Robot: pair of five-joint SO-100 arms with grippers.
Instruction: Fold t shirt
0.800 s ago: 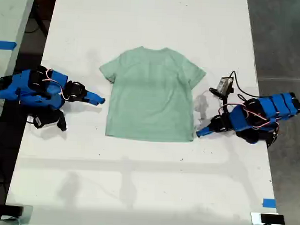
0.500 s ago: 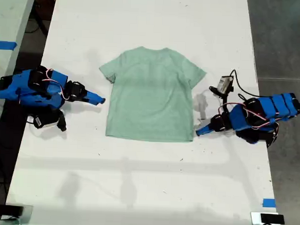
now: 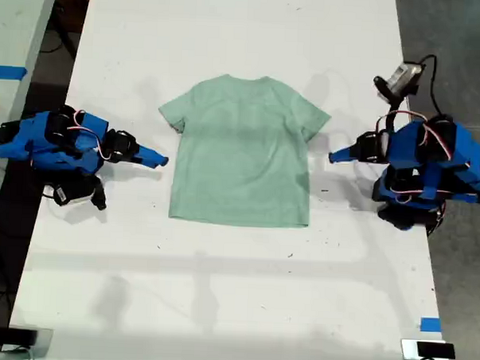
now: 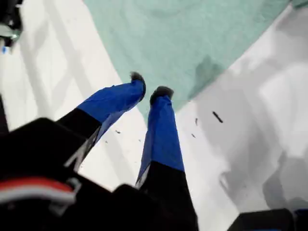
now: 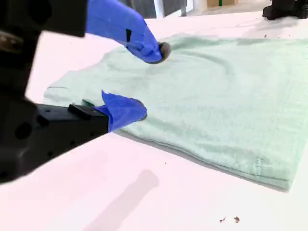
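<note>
Exterior view
- T shirt (image 3: pixel 241 152): lies flat and spread open on the white table (image 3: pixel 219 291), neck toward the far edge, hem toward the near edge, both sleeves out.
- My first gripper (image 3: pixel 334 158): at the exterior view's right, pointing at the shirt's sleeve on that side, just beside the cloth and not touching it.
- My second gripper (image 3: pixel 161 159): at the exterior view's left, low over the table, tip just short of the shirt's side edge below the sleeve.
- Blue tape (image 3: pixel 430 324): a small piece on the table at the exterior view's lower right, well apart from the shirt.

First wrist view
- My first gripper (image 4: pixel 149 85): two blue fingers (image 4: pixel 161 130) with dark tips, a narrow gap between them, nothing held.
- T shirt (image 4: pixel 192 33): its edge lies below the fingertips; whether they touch it I cannot tell.
- Table (image 4: pixel 269 96): bare white, with a small black speck (image 4: pixel 217 117) near the cloth edge.

Second wrist view
- My second gripper (image 5: pixel 149 79): jaws spread wide, empty, close to the table (image 5: pixel 144 192).
- T shirt (image 5: pixel 226 106): lies flat ahead of the jaws, its near edge close to the lower fingertip.
</note>
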